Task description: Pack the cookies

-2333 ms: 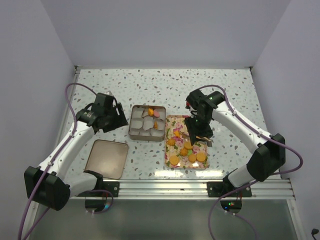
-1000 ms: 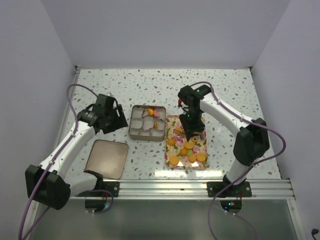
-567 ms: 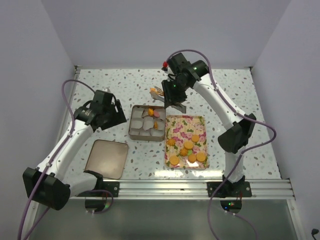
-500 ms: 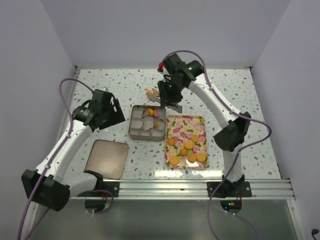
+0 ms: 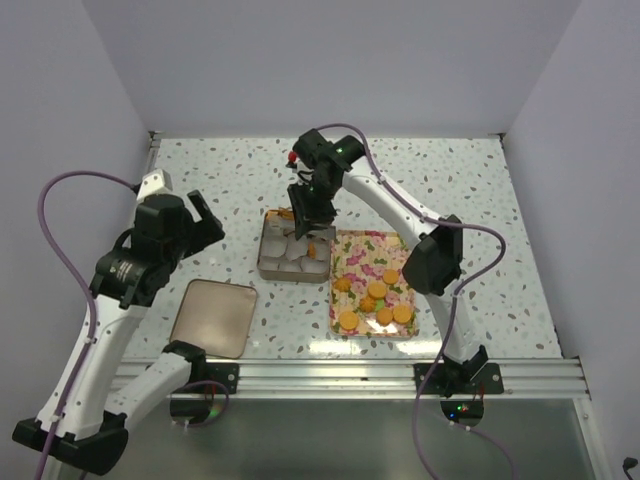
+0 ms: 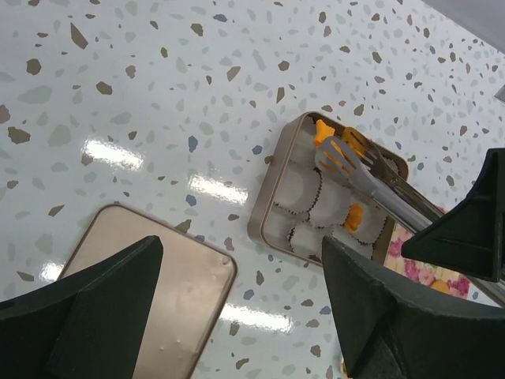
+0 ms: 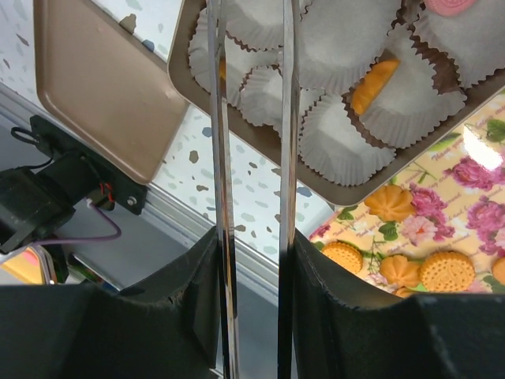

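**Left jaws.** Spread wide and holding nothing, raised above the speckled surface (image 5: 450, 180). In the left wrist view a flat gold lid (image 6: 142, 276) lies below the left finger, bare. The tin (image 6: 267, 197) stands ahead of the jaws and towards the right finger, well apart from both.

**Right jaws.** Closed on the handle end of the metal tongs (image 7: 288, 118). The two tong arms run straight ahead from the jaws with a narrow gap between them, out over the tin. Their tips pass beyond the top edge of the right wrist view. In the left wrist view the tips hang over the tin's far corner with an orange piece just beside them. Whether it is pinched cannot be told.

**Tin.** Filled with white paper cups (image 7: 339, 142). Of the cookies (image 7: 375, 85), one orange disc lies tilted in a cup just right of the tong arms, and a pink one sits in a cup farther right at the frame edge. Another orange piece is partly hidden behind the left tong arm.

**Tray (image 5: 360, 250).** Floral-patterned, just beside the tin, to the right of the right jaws and near them. It carries the remaining orange cookies, gathered mostly in its near half.
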Tool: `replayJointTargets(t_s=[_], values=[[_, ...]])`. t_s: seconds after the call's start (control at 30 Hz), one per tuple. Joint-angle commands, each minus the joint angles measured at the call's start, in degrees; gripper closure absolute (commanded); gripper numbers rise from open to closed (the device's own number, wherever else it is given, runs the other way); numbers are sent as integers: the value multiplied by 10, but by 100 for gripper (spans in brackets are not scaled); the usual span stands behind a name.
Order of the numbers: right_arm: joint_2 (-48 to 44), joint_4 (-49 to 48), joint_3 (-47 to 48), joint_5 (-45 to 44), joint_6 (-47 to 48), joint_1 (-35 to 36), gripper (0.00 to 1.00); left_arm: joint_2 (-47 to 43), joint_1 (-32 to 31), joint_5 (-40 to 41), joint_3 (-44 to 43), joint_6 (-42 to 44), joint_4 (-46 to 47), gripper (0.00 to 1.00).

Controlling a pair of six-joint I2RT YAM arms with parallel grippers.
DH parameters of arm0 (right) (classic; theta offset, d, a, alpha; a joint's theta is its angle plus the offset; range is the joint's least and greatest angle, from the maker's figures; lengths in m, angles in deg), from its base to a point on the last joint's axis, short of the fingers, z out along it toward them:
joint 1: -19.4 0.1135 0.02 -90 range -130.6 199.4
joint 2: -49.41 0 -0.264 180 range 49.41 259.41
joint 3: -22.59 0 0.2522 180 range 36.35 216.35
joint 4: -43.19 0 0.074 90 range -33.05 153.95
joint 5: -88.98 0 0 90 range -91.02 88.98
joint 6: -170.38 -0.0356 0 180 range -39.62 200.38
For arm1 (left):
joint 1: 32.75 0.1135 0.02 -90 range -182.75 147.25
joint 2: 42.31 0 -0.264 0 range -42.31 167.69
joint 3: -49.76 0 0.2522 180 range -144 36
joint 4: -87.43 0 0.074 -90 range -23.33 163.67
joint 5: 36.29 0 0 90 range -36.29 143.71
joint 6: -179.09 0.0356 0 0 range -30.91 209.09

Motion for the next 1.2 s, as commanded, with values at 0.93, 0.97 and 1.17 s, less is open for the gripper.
replayJointTargets(t_s=[0.93,0.97,1.17], values=[[61,-29,43,4,-56,-2,51,23,3,-20,-18,40,-13,12],[56,-29,42,4,-56,-2,51,23,3,-20,-19,40,-13,12],[18,-11,26,-3,-50,-3,51,18,3,-18,-20,40,-16,11]])
